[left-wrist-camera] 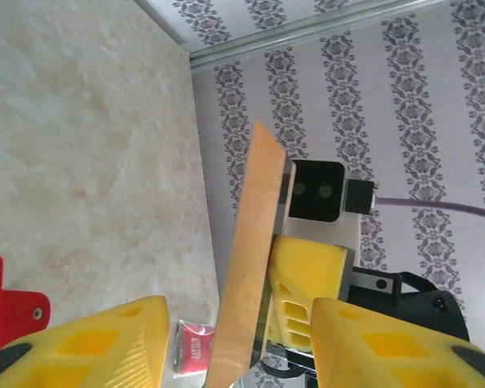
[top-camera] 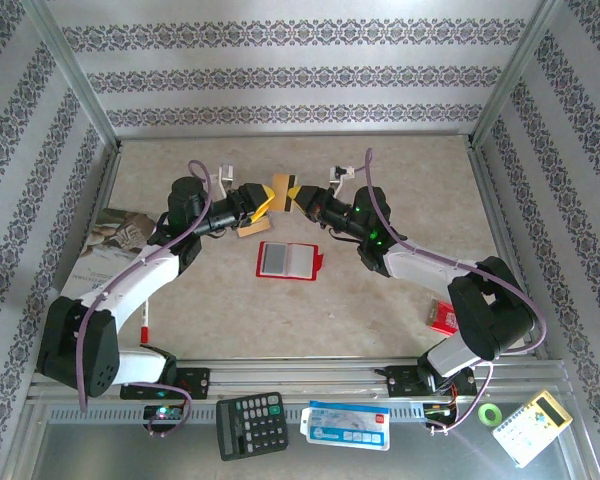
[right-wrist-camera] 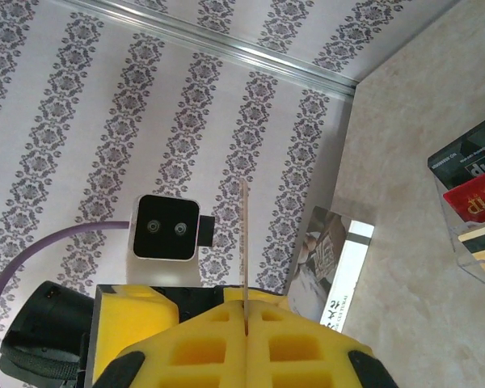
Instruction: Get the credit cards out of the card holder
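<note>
Pinching the tan credit card [right-wrist-camera: 244, 234], my right claw [right-wrist-camera: 246, 323] is closed; my left claw [left-wrist-camera: 241, 323] gapes open around it.

The left arm [top-camera: 130, 280] and the right arm [top-camera: 420, 265] had glossy white link shells between bulky black joint housings, and a purple cable [left-wrist-camera: 436, 207] ran along each. Their fingers [left-wrist-camera: 89, 343] were bright yellow moulded blocks with rectangular hollows and black trim. Each wrist carried a small white camera box [right-wrist-camera: 166, 228] with a black two-lens face, and a green light [top-camera: 377, 238] glowed on the right arm.
</note>
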You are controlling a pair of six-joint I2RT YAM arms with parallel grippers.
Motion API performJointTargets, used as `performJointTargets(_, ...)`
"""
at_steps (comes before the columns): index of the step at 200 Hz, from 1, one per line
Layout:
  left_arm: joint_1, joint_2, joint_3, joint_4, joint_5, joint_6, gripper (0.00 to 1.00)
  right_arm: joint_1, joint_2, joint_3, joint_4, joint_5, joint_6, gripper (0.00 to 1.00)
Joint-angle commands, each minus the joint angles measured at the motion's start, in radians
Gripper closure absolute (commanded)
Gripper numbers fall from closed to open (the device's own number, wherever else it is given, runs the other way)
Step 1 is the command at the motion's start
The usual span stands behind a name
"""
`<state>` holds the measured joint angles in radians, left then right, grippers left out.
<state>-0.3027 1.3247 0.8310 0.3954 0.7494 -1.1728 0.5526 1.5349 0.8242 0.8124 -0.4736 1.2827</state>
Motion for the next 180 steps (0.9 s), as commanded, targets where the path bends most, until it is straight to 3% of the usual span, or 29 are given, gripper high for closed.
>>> performJointTargets(1,-0.014,0.017,-0.010,0.121,0.008,-0.044,0.56,0.013,0.013,0.036,0.051,0.016,0.023,1.00)
performJointTargets(52,-0.015,0.039,-0.015,0.182,0.021,-0.076,0.73,0.017,0.028,0.041,0.049,0.004,0.028,1.00)
performJointTargets(83,-0.012,0.038,-0.014,0.133,-0.003,-0.045,0.95,0.017,0.034,0.034,0.017,0.009,0.008,0.97)
performJointTargets(89,-0.008,0.037,-0.015,0.119,-0.008,-0.037,1.00,0.015,0.034,0.032,0.010,0.009,0.003,0.93)
performJointTargets(107,0.009,0.036,-0.017,0.076,-0.019,-0.011,1.00,0.010,0.023,0.023,-0.046,0.007,-0.031,0.73)
performJointTargets(130,0.039,0.022,-0.011,-0.042,-0.046,0.074,1.00,0.001,-0.012,-0.001,-0.160,0.042,-0.092,0.55)
performJointTargets(156,0.043,-0.017,0.083,-0.468,-0.254,0.401,1.00,-0.012,-0.054,-0.018,-0.325,0.089,-0.175,0.41)
performJointTargets(180,0.042,-0.019,0.141,-0.625,-0.382,0.594,1.00,-0.024,-0.087,-0.043,-0.440,0.128,-0.246,0.30)
